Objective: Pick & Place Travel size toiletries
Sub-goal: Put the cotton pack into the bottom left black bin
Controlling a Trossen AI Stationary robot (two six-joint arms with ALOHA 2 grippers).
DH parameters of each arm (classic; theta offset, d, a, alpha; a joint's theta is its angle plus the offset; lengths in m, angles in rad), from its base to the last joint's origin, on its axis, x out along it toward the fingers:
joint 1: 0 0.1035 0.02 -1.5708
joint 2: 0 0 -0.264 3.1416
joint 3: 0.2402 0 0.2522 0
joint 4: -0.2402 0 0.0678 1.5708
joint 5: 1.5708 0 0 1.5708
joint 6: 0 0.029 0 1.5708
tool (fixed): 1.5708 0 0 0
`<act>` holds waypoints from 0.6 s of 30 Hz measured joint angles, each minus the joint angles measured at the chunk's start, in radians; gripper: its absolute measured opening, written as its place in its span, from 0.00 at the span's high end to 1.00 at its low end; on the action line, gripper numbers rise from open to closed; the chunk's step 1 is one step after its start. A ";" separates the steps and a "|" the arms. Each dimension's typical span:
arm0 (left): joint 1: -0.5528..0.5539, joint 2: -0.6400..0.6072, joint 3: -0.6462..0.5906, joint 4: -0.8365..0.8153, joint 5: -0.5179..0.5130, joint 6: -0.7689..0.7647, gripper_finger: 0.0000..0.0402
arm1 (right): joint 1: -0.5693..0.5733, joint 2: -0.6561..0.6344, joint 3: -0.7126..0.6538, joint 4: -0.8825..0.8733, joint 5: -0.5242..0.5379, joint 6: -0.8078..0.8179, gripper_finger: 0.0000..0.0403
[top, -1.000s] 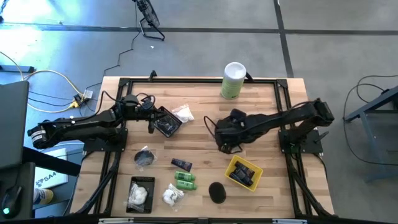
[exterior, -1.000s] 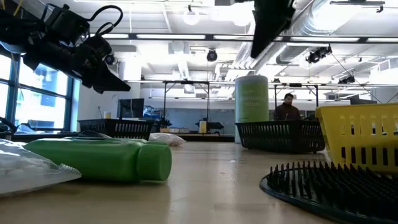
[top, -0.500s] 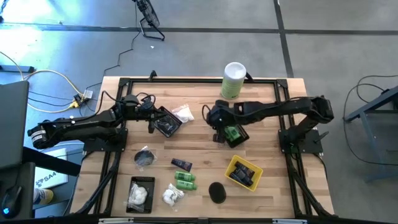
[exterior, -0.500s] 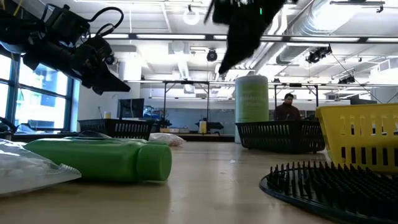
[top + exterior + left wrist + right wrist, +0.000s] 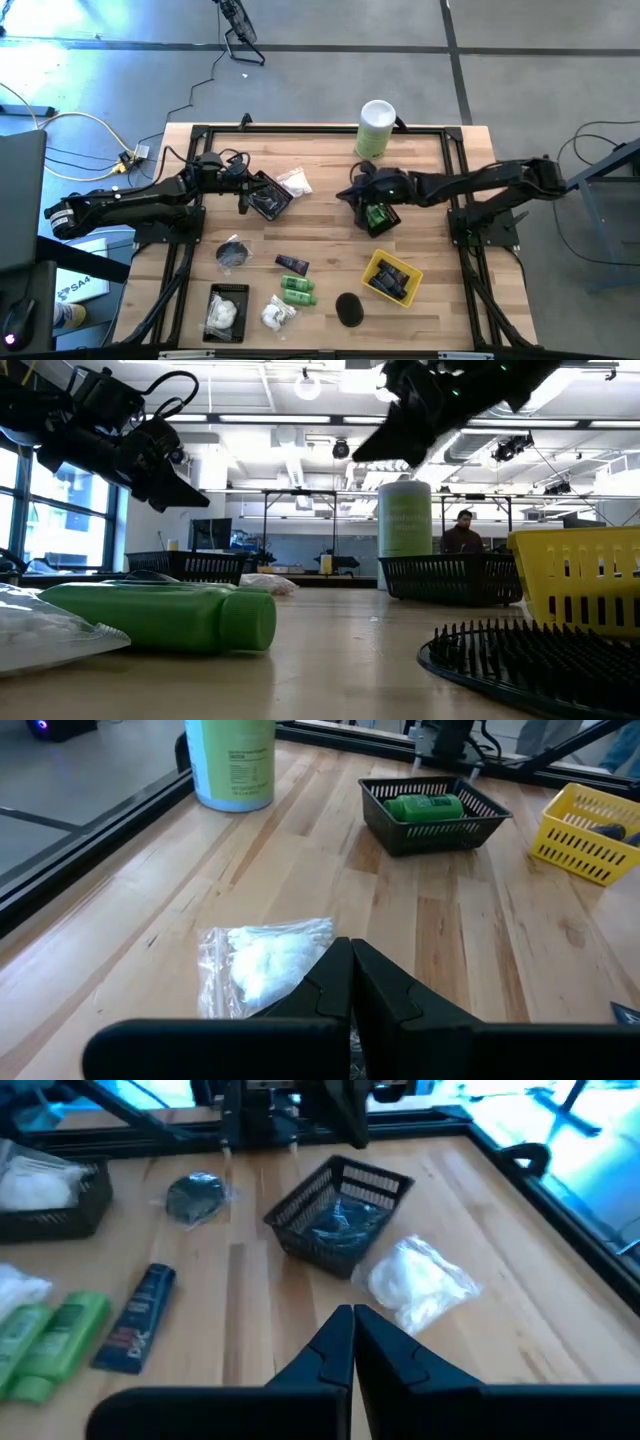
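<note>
My right gripper (image 5: 350,192) is shut and raised above the table, just left of the black basket (image 5: 379,216) that holds a green bottle (image 5: 424,806). My left gripper (image 5: 262,191) is shut too, raised over a second black basket (image 5: 340,1213), with a white packet (image 5: 262,957) on the wood just beyond its fingertips. Lying on the table nearer the front are two green bottles (image 5: 297,290), a navy tube (image 5: 292,264), a bagged black disc (image 5: 233,253), a bare black disc (image 5: 348,308) and another white packet (image 5: 277,315).
The tall white-and-green canister (image 5: 375,128) stands at the far edge. A yellow basket (image 5: 392,277) with dark items sits front right. A third black basket (image 5: 226,311) with a white packet is front left. A person (image 5: 463,533) shows in the room behind.
My right arm has moved toward the table's left and far side, uncovering the black basket with the green bottle in it. Its gripper has tipped from pointing down to pointing nearly level toward the table's left. The left arm has kept still.
</note>
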 joint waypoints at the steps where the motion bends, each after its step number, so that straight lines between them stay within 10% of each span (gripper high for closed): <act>1: 0.000 0.000 0.000 0.000 0.000 0.000 1.00 | 0.000 -0.009 -0.027 0.041 0.016 0.000 0.99; 18: 0.000 0.000 0.000 0.069 -0.006 -0.093 1.00 | -0.152 -0.018 -0.119 0.328 0.121 -0.129 0.99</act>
